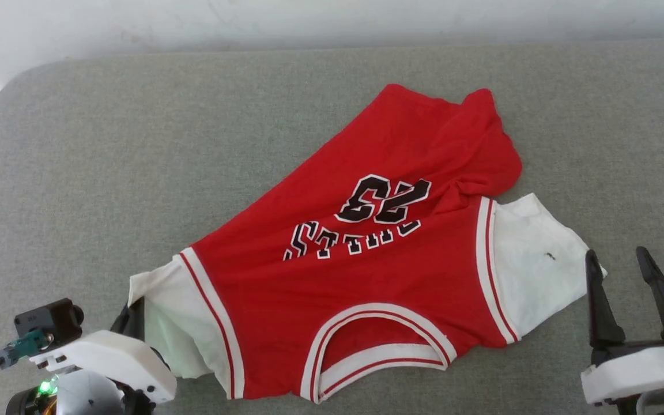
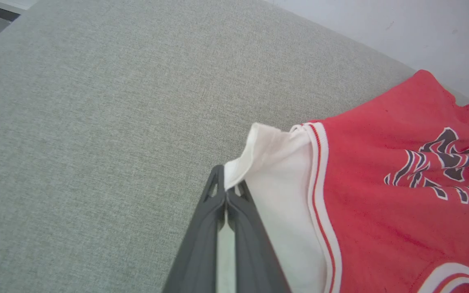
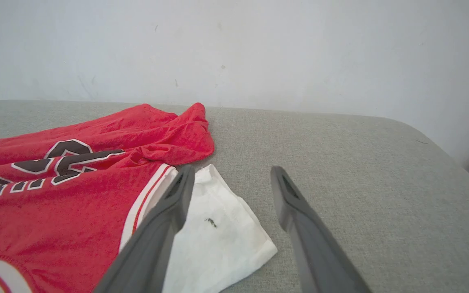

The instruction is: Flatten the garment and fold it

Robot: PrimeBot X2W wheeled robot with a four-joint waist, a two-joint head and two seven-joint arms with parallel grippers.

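Two claws sit at the near corners of the shirt (image 1: 355, 276), which lies lettering-up on the grey tabletop (image 1: 78, 173) with its collar (image 1: 378, 346) toward the robot and its red hem bunched at the far right. The left claw (image 2: 224, 191) is pinched together on the outer edge of the white left sleeve (image 2: 275, 175), lifting a small fold of it. The right claw (image 1: 614, 256) stands wide apart and holds nothing. One of its fingers (image 3: 173, 203) is over the outer edge of the white right sleeve (image 3: 218, 232); the other is over bare tabletop just beside it.
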